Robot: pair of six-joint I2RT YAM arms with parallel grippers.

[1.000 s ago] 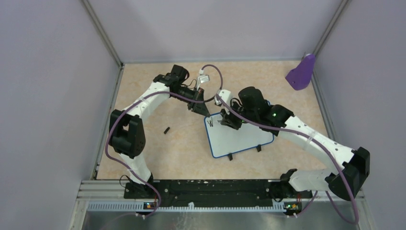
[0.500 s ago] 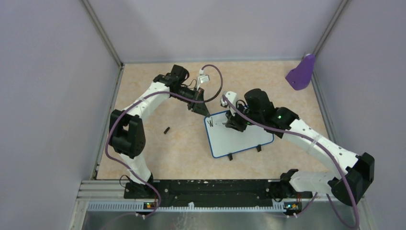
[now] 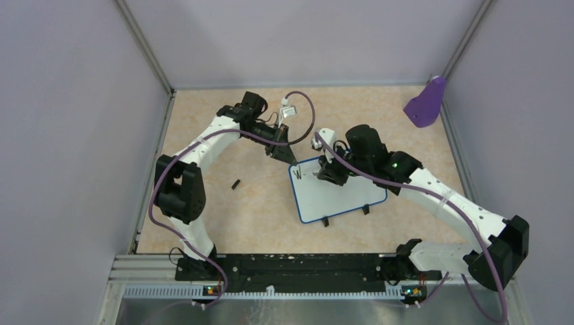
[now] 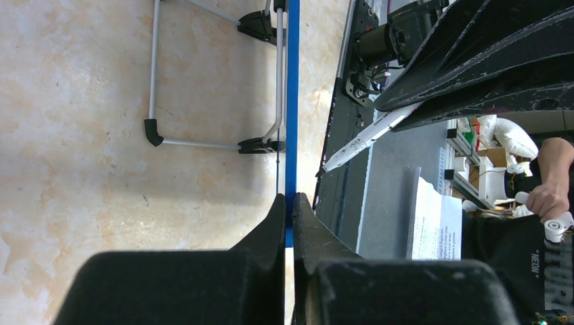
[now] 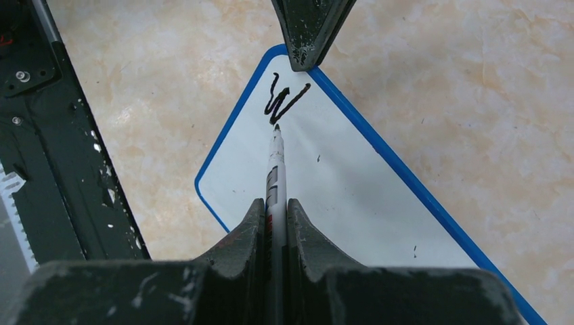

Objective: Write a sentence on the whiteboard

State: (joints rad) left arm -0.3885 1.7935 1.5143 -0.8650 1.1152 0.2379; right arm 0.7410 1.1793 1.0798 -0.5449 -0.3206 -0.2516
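The whiteboard [image 3: 342, 196], white with a blue rim, stands raised on legs over the tan table; it also shows in the right wrist view [image 5: 359, 189]. Of the sentence only a black "W" [image 5: 284, 101] shows, at the board's far left corner [image 3: 298, 172]. My right gripper [image 3: 325, 175] is shut on a white marker [image 5: 275, 162], whose tip hovers off the board, to the right of the "W". My left gripper [image 3: 287, 156] is shut on the board's far rim near that corner. In the left wrist view the jaws [image 4: 291, 202] pinch the blue rim [image 4: 292, 101] edge-on.
A purple scoop [image 3: 426, 103] leans in the far right corner. A small black cap [image 3: 235, 183] lies on the table left of the board. Purple walls close in three sides. The black base rail [image 3: 291, 264] runs along the near edge.
My right arm shifted slightly right along the board a second ago and has since held almost still. The left arm and the board have not moved.
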